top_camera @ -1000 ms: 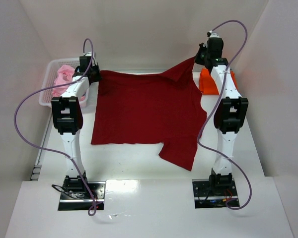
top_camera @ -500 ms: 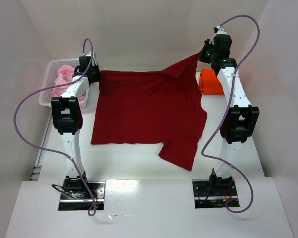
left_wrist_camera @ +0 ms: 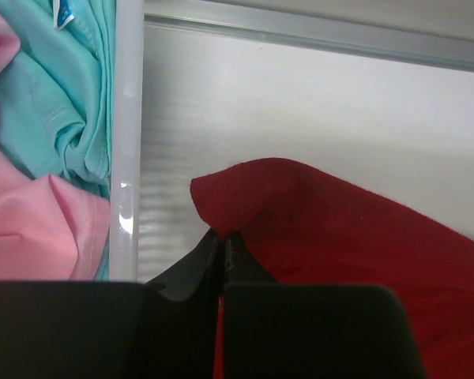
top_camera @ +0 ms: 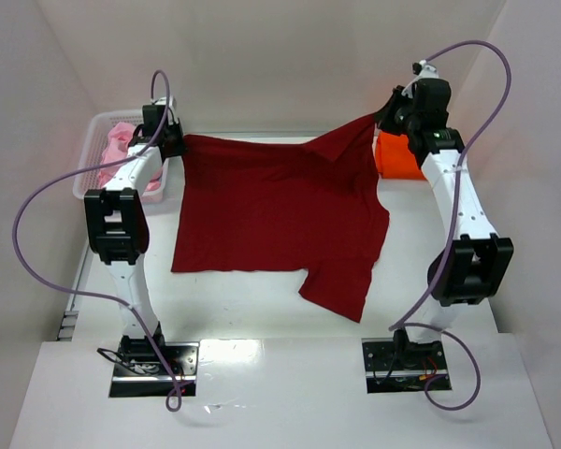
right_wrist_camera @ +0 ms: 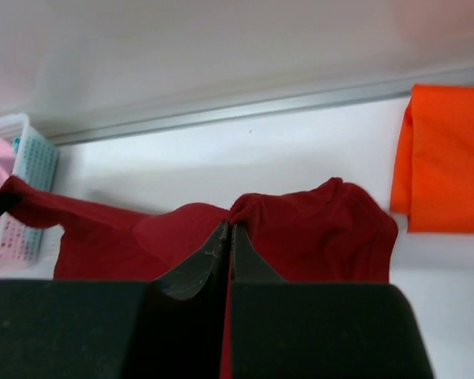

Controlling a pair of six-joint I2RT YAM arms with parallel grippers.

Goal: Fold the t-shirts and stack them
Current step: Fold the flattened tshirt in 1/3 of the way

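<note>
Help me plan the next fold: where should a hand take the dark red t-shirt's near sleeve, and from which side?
I'd pinch the near sleeve at its free end, from the near side: it lies flat, sticking out past the dark red t-shirt, with bare table around it.

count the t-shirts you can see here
4: dark red t-shirt spread out in the middle, orange t-shirt folded at far right, pink t-shirt and teal t-shirt bunched in the basket, where more may be hidden.
</note>
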